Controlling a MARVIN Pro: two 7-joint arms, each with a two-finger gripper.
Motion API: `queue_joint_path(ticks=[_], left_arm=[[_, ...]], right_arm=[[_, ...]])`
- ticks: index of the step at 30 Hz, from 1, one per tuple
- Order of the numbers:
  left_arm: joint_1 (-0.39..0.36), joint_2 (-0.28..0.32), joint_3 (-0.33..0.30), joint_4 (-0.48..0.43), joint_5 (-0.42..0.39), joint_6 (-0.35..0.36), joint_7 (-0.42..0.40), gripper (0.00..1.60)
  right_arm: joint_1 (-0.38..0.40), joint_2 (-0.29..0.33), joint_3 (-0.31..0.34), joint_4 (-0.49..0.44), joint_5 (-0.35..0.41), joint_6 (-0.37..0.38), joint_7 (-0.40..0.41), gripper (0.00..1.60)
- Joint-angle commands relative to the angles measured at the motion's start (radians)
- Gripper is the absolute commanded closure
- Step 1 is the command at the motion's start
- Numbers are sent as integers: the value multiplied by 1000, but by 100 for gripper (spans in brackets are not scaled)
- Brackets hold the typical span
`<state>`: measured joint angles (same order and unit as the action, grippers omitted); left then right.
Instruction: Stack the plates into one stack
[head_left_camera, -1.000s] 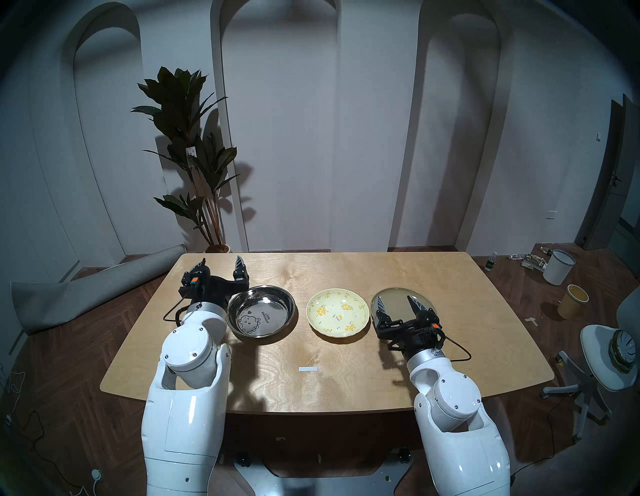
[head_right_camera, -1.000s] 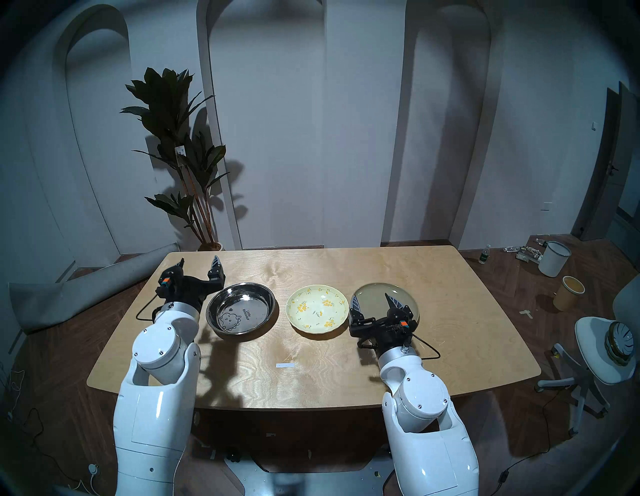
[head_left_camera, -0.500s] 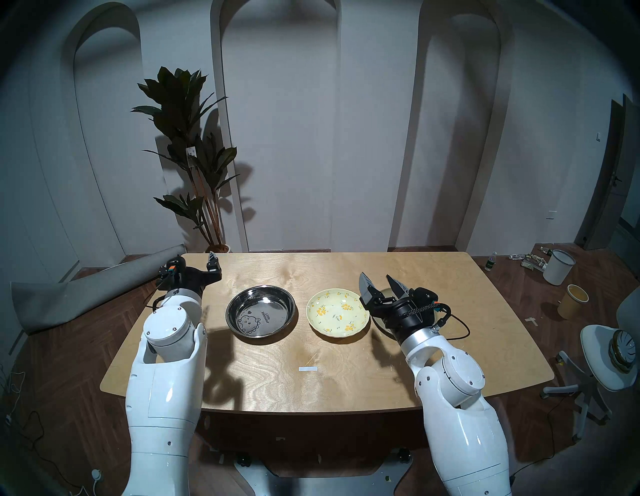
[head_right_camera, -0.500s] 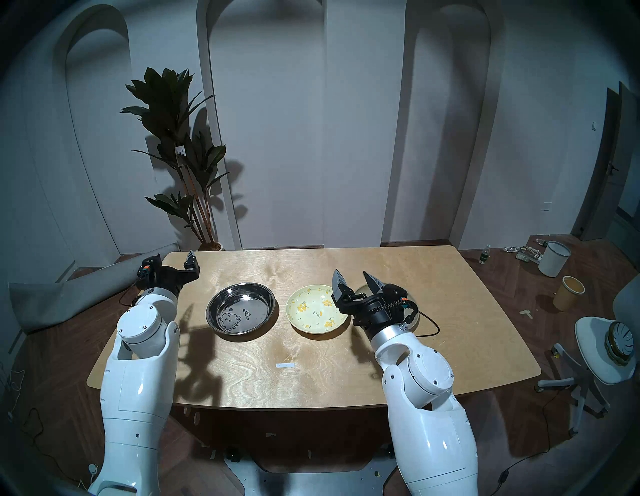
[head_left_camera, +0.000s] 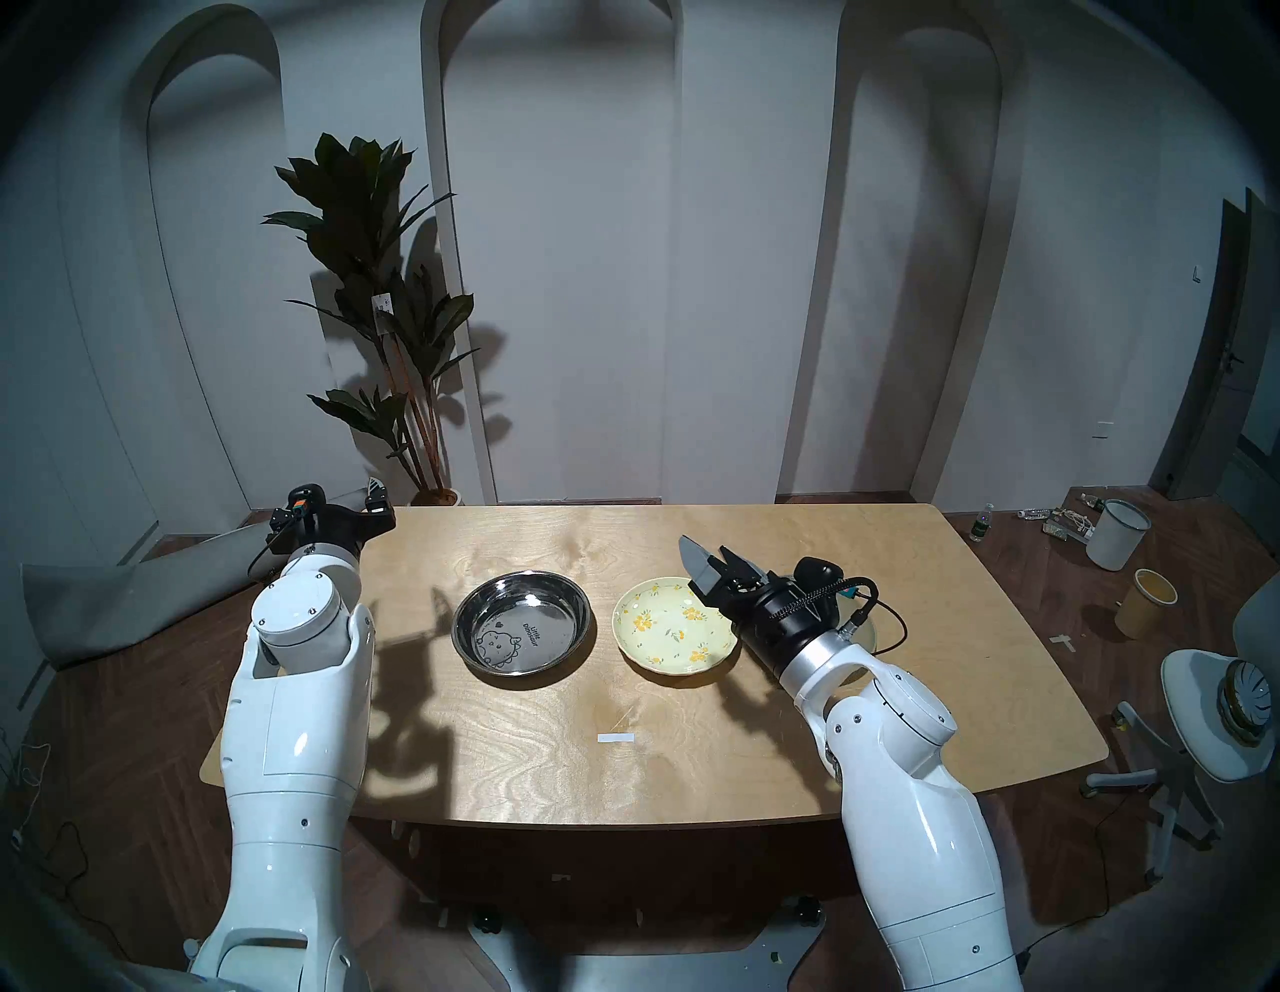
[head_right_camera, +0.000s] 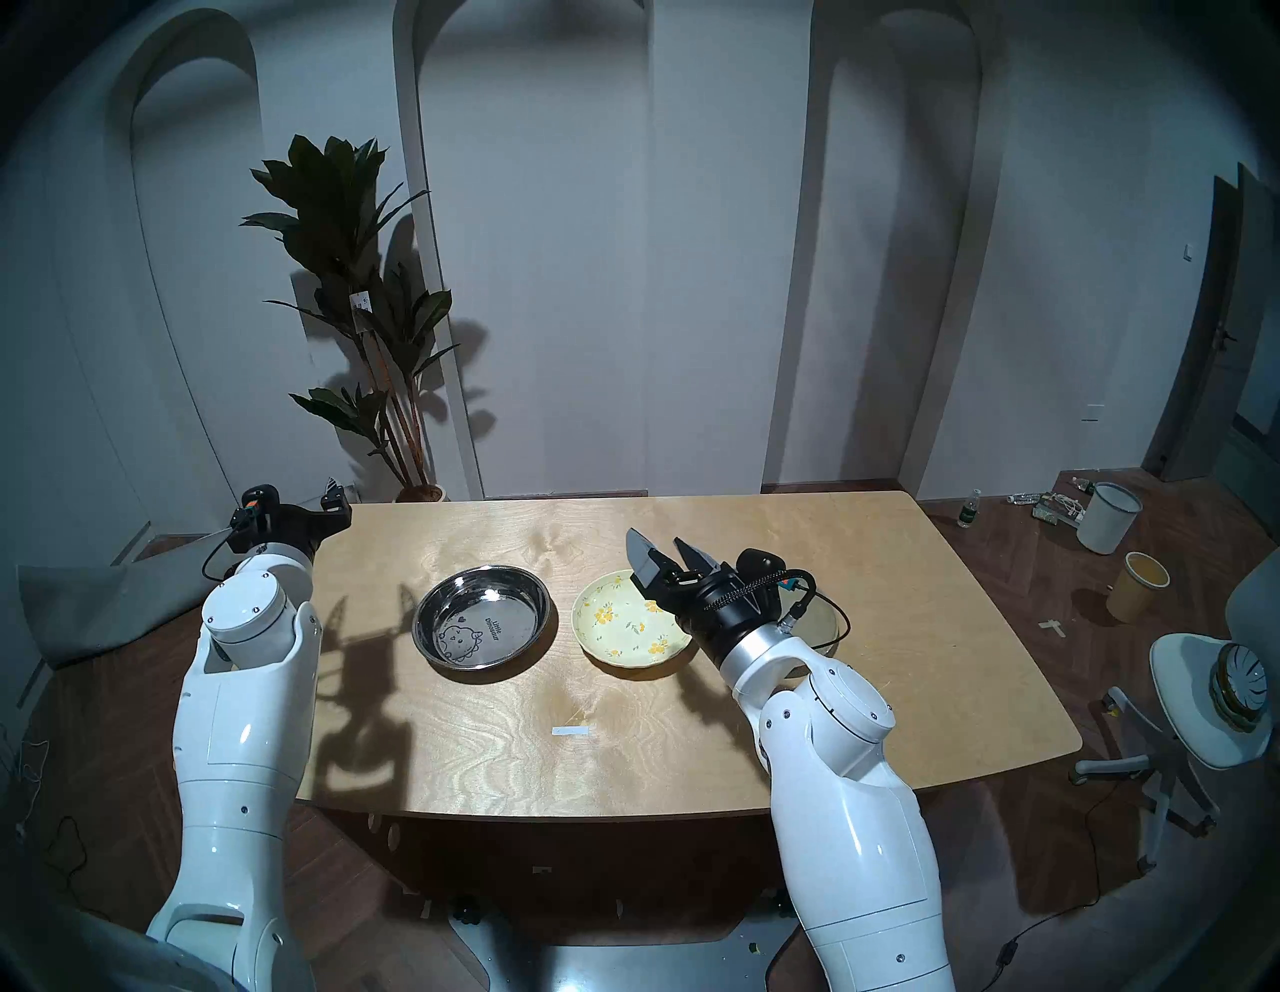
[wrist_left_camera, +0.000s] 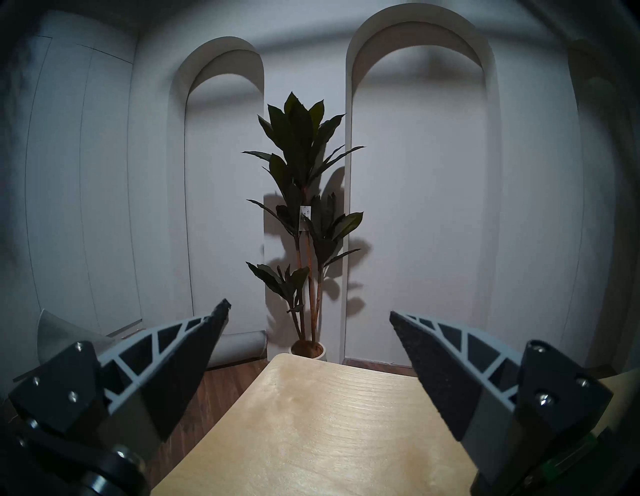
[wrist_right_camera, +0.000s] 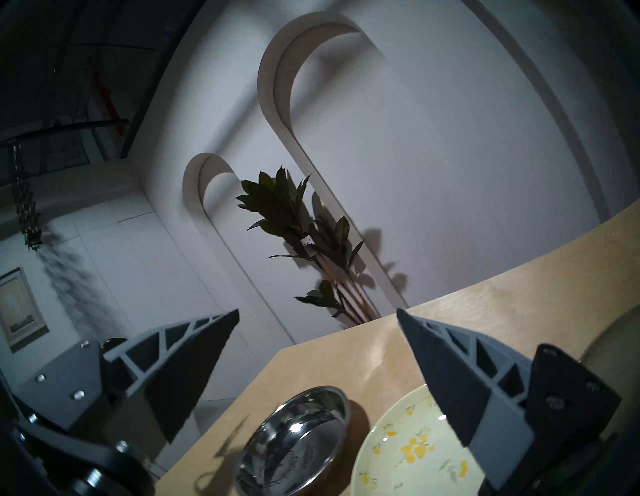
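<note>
Head stereo left showed a wooden table (head_left_camera: 692, 762) with three dishes in a row, none stacked. The steel dish (head_left_camera: 521, 621), deep and shiny with a cartoon print, sat left of centre. Just beside it on the right, apart from it, lay the pale yellow floral plate (head_left_camera: 665, 630). The right gripper (head_left_camera: 706, 554) hung above that plate's far right rim, fingers spread and empty, while its arm hid most of the olive-beige plate (head_left_camera: 869, 634). The left gripper (head_left_camera: 346, 493) was at the table's far left corner, well apart from the dishes; only one fingertip was clear. A potted plant (head_left_camera: 388, 291) stood behind the table by the wall.

Head stereo right gave nearly the same scene: steel dish (head_right_camera: 483, 618), floral plate (head_right_camera: 623, 627), and a sliver of the olive-beige plate (head_right_camera: 824, 627) beyond the right wrist.

Left wrist view showed the left gripper (wrist_left_camera: 308, 308) spread wide with nothing between its fingers, over the table's corner (wrist_left_camera: 311, 433), facing the potted plant (wrist_left_camera: 304, 207).

Right wrist view, tilted, showed the right gripper (wrist_right_camera: 317, 311) also spread and empty, with the steel dish (wrist_right_camera: 294, 443) and floral plate (wrist_right_camera: 415, 457) below, and the olive-beige plate's edge (wrist_right_camera: 609, 332) at far right.
</note>
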<state>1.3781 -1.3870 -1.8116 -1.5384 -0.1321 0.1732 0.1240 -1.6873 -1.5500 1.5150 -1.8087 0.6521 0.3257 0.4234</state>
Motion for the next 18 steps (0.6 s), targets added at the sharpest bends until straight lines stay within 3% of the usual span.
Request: queue_joint_path(ticks=[1, 9, 13, 18], left_arm=[[-111, -1, 42, 43, 6, 23, 69, 0], [-185, -39, 126, 174, 57, 8, 141, 0], [-182, -44, 152, 202, 79, -23, 160, 0], [-245, -20, 132, 282, 72, -64, 171, 0]], right_arm=[[66, 28, 0, -18, 62, 112, 47, 0], [98, 52, 14, -9, 112, 232, 73, 0], [148, -1, 33, 32, 208, 316, 88, 0], [178, -34, 0, 72, 234, 367, 64, 0]])
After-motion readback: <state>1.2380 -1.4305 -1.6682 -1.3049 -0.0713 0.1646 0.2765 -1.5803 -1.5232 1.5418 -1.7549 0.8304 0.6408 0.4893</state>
